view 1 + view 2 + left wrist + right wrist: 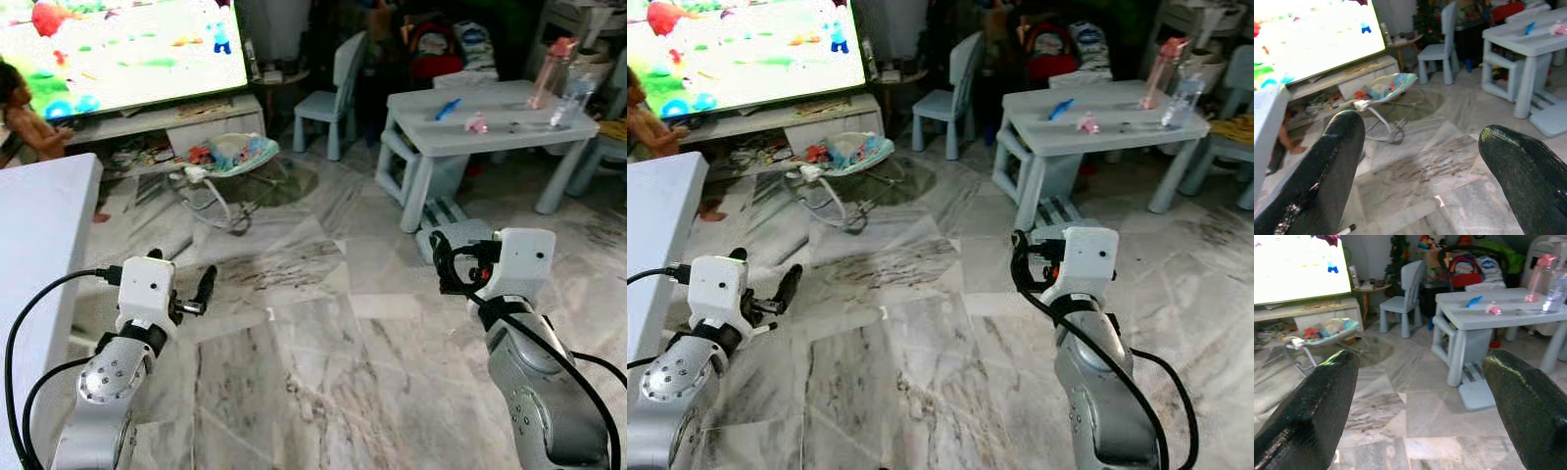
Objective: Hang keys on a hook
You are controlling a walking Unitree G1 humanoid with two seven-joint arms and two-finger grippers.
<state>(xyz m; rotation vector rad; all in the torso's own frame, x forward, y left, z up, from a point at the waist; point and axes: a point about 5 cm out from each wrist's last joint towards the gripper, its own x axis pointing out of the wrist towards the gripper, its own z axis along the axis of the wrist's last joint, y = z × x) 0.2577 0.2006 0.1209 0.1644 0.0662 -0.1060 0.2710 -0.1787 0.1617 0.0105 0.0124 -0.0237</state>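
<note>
Both of the robot's grippers are held out in front of it, high over the marble floor (323, 343), and both have their black fingers spread wide with nothing between them. The left gripper (1425, 171) shows floor and a baby bouncer (1383, 90) through its gap; the right gripper (1420, 401) shows floor and a pale blue children's table (1498, 313) through its gap.

No keys and no hook can be made out in any of the pictures, so which way the keys point, how their long axis runs and where they lie relative to the fingers cannot be told.

Further out, the left gripper hangs just beside the edge of a white surface (39, 245) at the robot's left. The baby bouncer sits on the floor ahead, in front of a low TV stand (176, 122) carrying a large bright screen (118, 44). A child (29, 113) is at the far left by the stand. A small blue chair (333, 93) stands further back. On the children's table to the right are a pink bottle (551, 70), a clear bottle (573, 98) and a few small toys.
</note>
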